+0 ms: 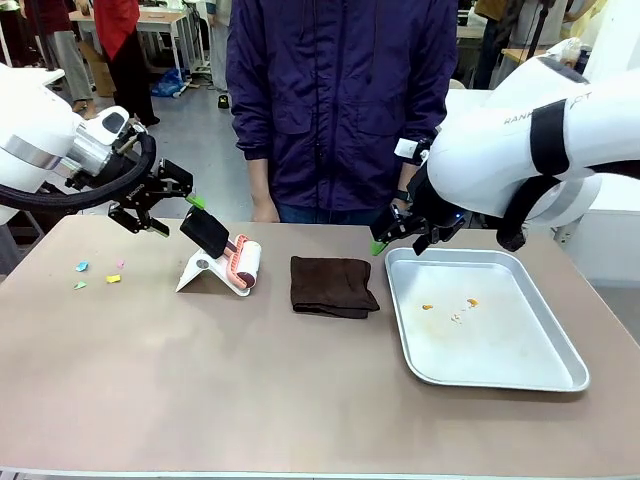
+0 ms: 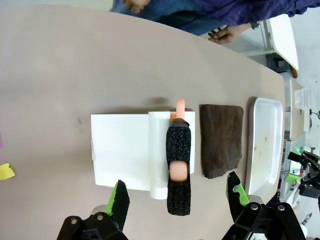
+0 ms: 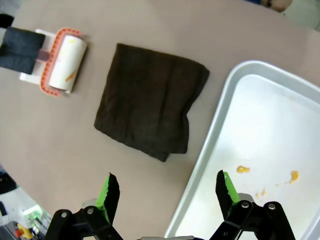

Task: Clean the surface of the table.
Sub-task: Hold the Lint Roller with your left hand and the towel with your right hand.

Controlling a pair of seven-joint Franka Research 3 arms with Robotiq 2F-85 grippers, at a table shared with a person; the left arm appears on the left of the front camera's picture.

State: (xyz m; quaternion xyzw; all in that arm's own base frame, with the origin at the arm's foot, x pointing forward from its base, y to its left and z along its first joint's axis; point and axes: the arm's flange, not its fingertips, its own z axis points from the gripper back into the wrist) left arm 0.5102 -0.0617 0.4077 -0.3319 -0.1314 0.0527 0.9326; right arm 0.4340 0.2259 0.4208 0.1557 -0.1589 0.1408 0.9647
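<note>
The wide brownish-tan matte table (image 1: 200, 380) lies under both arms and is not yet clean, so I judge the step is to take the roller. My left pincer (image 1: 177, 216) hangs wide open and empty over the black foam handle (image 1: 207, 230) of the lint roller. In the left wrist view the handle lies between the two green pads. I would come down straight, close on the middle of the foam and lift it gently off the stand. Too low a grip may drag the stand along. My right pincer (image 1: 400, 243) is also open and empty, over the tray's corner nearest the person.

Materials, from big to small:
- The table top looks smooth and flat, so paper should lift easily.
- The shiny rectangular steel tray (image 1: 490, 340) is hard and rimmed, with some orange crumbs.
- The dark brown folded cloth (image 1: 333, 286) is soft and thick.
- The white sticky roller in its orange frame (image 1: 240, 263) rests on a bent white stand (image 1: 205, 272).
- The small coloured paper scraps (image 1: 113, 278) look thin and light. They lie well to the left.
</note>
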